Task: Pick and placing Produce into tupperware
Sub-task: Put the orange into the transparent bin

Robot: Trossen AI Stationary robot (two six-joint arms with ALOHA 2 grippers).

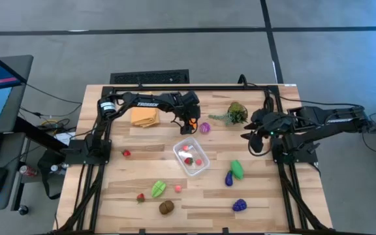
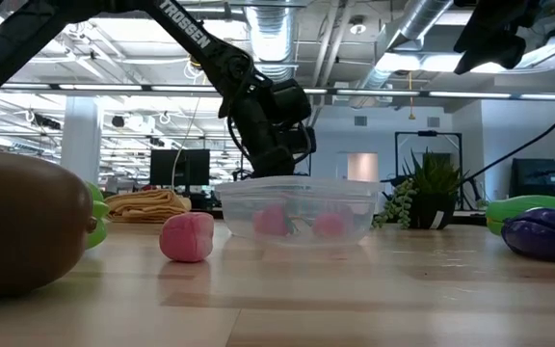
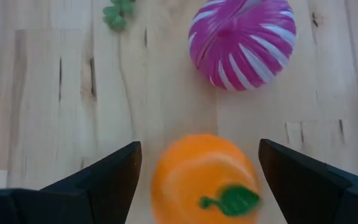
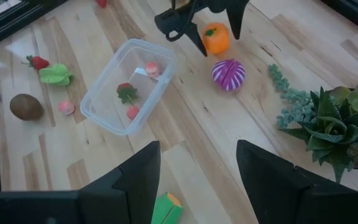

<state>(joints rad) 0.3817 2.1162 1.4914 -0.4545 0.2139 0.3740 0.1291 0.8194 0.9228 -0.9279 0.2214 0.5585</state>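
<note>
The low view shows the brown oval toy fruit [image 2: 22, 224] looming nearest, at 9 o'clock, with the small pink toy piece [image 2: 187, 237] beyond it. Farther in, the clear plastic rectangular tupperware [image 1: 191, 157] sits mid-table holding red pieces. At its 12 o'clock the left gripper [image 1: 189, 125], arm lettered "TROSSEN", spreads its fingers around the orange round toy fruit [image 3: 205, 179]; the magenta white-striped ball [image 3: 242, 42] lies beyond. The right gripper [image 1: 258, 141] hovers released at 3 o'clock, beside the leafy green plant [image 4: 337, 127].
</note>
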